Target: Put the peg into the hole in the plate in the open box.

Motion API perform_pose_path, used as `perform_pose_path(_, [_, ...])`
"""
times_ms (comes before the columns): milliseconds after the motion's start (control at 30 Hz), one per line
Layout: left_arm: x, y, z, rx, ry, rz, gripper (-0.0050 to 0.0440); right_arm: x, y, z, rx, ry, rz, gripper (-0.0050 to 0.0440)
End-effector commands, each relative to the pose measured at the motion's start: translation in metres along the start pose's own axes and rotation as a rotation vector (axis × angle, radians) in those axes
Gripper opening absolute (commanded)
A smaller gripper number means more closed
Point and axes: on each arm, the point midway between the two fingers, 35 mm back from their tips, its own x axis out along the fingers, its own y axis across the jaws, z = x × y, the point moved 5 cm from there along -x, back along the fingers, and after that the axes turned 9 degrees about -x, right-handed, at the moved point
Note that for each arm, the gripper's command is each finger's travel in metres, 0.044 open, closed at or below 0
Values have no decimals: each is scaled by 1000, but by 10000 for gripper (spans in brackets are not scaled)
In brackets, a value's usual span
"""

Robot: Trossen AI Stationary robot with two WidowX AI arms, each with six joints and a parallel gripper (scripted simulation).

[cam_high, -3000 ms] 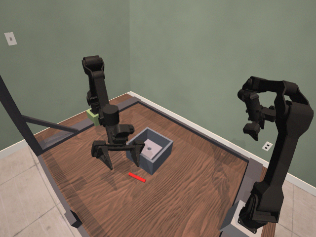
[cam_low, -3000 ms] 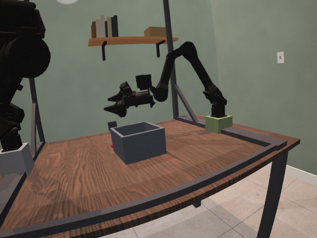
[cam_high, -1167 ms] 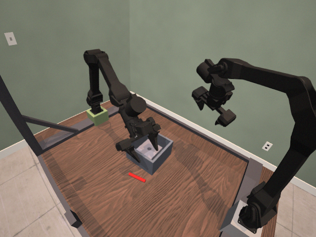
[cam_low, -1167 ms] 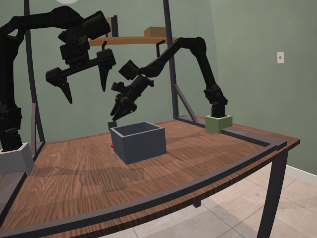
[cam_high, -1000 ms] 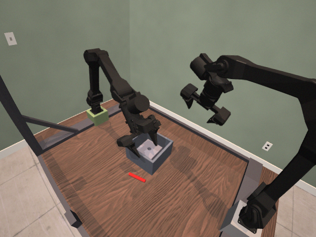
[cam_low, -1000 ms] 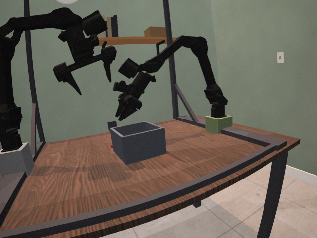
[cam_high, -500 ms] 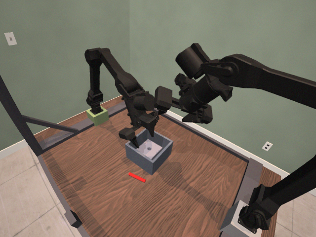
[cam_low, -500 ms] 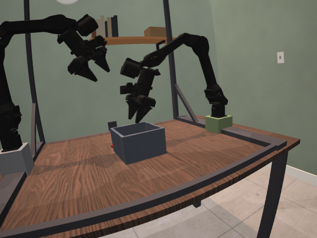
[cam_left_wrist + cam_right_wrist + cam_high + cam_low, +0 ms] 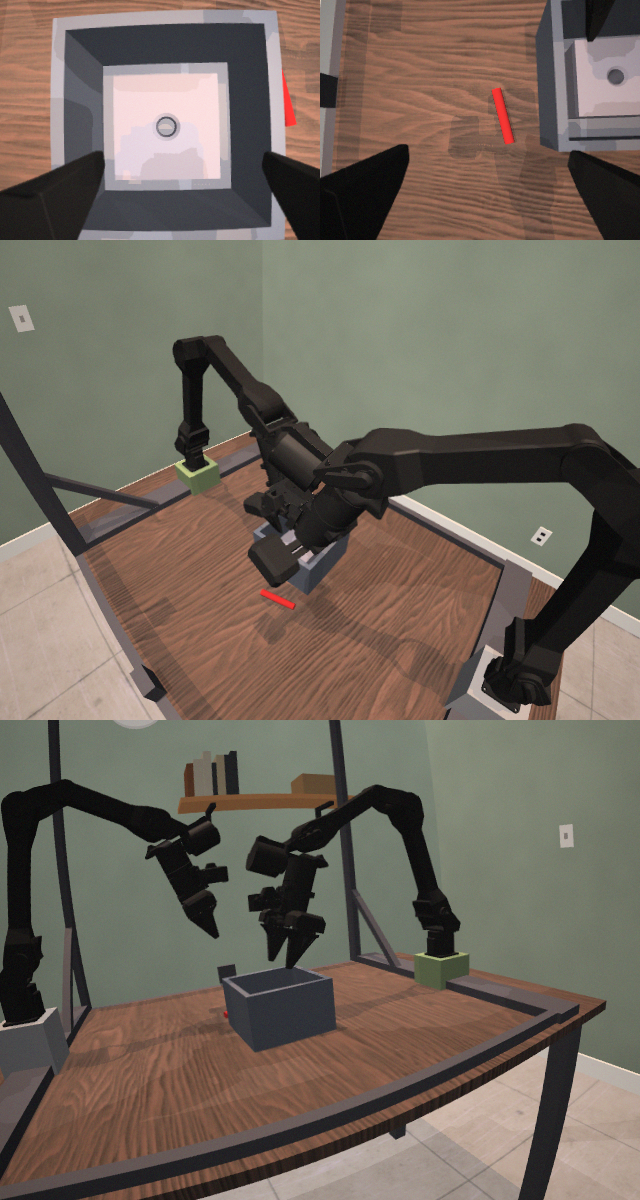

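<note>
The red peg lies flat on the table beside the open grey-blue box. The pale plate at the box's bottom has a round hole near its middle; nothing stands in it. My left gripper is open and empty, pointing down over the box. My right gripper is open and empty above the table, with the peg ahead between its fingers' lines. In the top view, the right arm hides its fingertips and part of the box.
The two grippers are close together, and a left finger shows over the box in the right wrist view. The green base block and the white base block stand at opposite table sides. Dark rails edge the table.
</note>
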Motion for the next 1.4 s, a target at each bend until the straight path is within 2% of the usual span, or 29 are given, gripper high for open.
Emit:
perform_pose_path(0, [-11,0,8,-3,-36,-3,440,37,26,-12,-205,62,63,440])
perform_pose_path(100, [-11,0,8,-3,-36,-3,440,60,34,-21,-329,93,84,440])
perform_pose_path(167, [-10,0,6,-2,-32,-4,440,58,21,-6,-312,47,45,440])
perform_pose_path(300, [-10,0,6,-2,-32,-4,440,58,-8,3,-264,41,-36,440])
perform_pose_path(500, [-10,0,6,-2,-32,-4,440,59,-21,5,-246,53,-73,440])
perform_pose_path(800, [-10,0,6,-2,-32,-4,440,56,-19,3,-244,50,-68,440])
perform_pose_path(867, [-14,-1,7,-1,-41,-5,440,58,-18,2,-241,54,-69,392])
perform_pose_path(933, [-14,-1,7,-1,-41,-5,440,58,-18,2,-241,54,-69,392])
perform_pose_path(1067, [-28,-8,0,20,-79,-18,440,59,-10,-3,-163,55,-80,296])
perform_pose_path(1300, [-75,-29,-20,81,-229,-71,440,59,1,-9,200,19,-130,128])
perform_pose_path(1367, [-86,-33,-26,95,-265,-86,440,61,4,-11,295,10,-143,110])
